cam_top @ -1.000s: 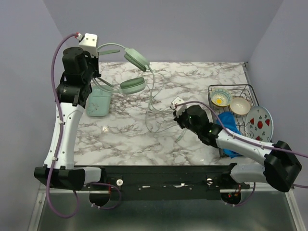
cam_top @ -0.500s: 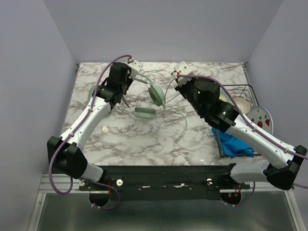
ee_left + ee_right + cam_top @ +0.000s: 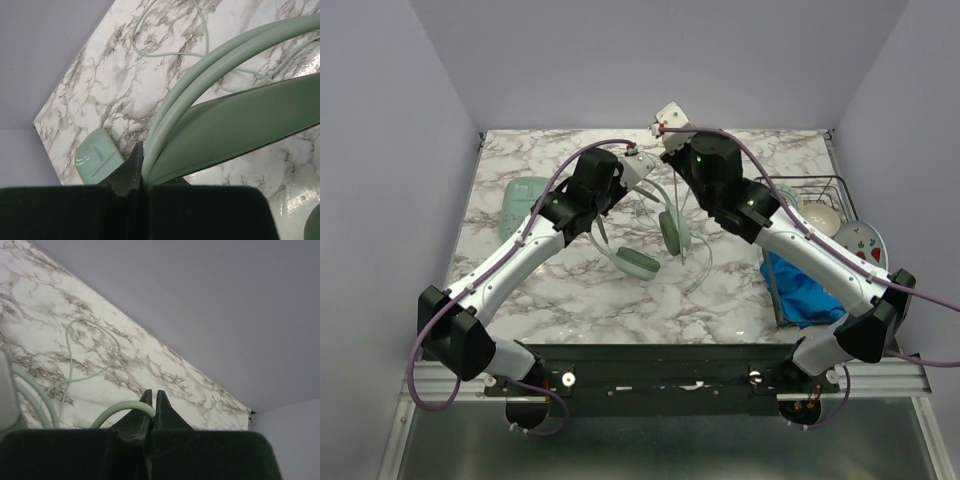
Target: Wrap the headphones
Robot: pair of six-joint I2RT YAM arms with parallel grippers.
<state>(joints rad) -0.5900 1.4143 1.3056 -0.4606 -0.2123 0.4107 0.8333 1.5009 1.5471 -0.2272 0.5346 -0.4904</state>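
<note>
Top external: I see the pale mint-green over-ear headphones point(image 3: 670, 232) hanging over the middle of the white marble table point(image 3: 520, 290). Left wrist: my left gripper point(image 3: 142, 172) is clamped on their arched headband point(image 3: 235, 125). Right wrist: my right gripper point(image 3: 153, 402) is pinched together on their thin cable point(image 3: 122, 411).

Left claw point(image 3: 142, 164) and right claw point(image 3: 152, 399) both pinched closed, raised close together

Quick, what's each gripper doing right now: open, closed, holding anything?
Left gripper: closed, holding the headphones by the headband.
Right gripper: closed, pinching the headphone cable.
</note>
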